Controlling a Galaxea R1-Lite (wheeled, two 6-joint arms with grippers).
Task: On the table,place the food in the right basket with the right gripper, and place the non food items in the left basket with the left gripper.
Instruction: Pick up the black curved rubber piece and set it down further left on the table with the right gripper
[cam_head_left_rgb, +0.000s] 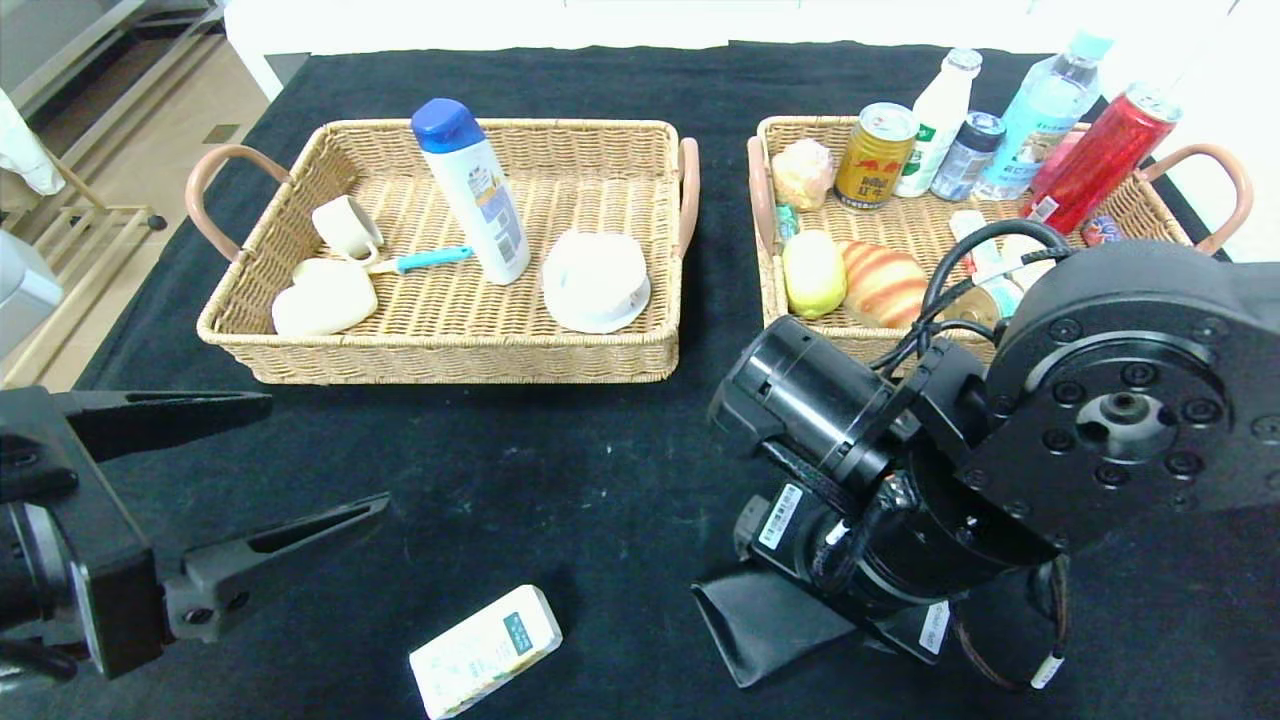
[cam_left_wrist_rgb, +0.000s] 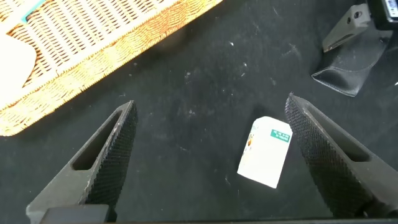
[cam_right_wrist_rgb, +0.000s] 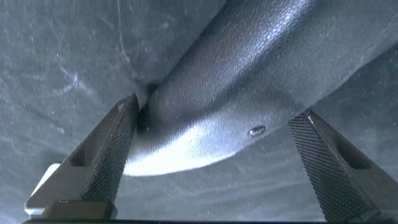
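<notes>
The white carton with a green label (cam_head_left_rgb: 485, 650) lies on the black cloth near the front edge. My left gripper (cam_head_left_rgb: 325, 455) is open and empty, hovering to its left; in the left wrist view (cam_left_wrist_rgb: 209, 102) the carton (cam_left_wrist_rgb: 265, 151) lies close to one finger. The black glasses case (cam_head_left_rgb: 760, 620) lies front right under my right arm (cam_head_left_rgb: 1000, 450). My right gripper (cam_right_wrist_rgb: 217, 107) is open, its fingers on either side of the case (cam_right_wrist_rgb: 249, 68). The shampoo bottle (cam_head_left_rgb: 472, 190) stands in the left basket (cam_head_left_rgb: 450, 360). The lemon (cam_head_left_rgb: 813, 272) and croissant (cam_head_left_rgb: 885, 283) lie in the right basket (cam_head_left_rgb: 1145, 205).
The left basket also holds white cups (cam_head_left_rgb: 345, 228), a white bowl (cam_head_left_rgb: 595, 280) and a blue-handled tool (cam_head_left_rgb: 425, 260). The right basket holds cans (cam_head_left_rgb: 875, 155), bottles (cam_head_left_rgb: 1040, 115) and a wrapped bun (cam_head_left_rgb: 802, 172). Black cloth lies between the baskets and the front edge.
</notes>
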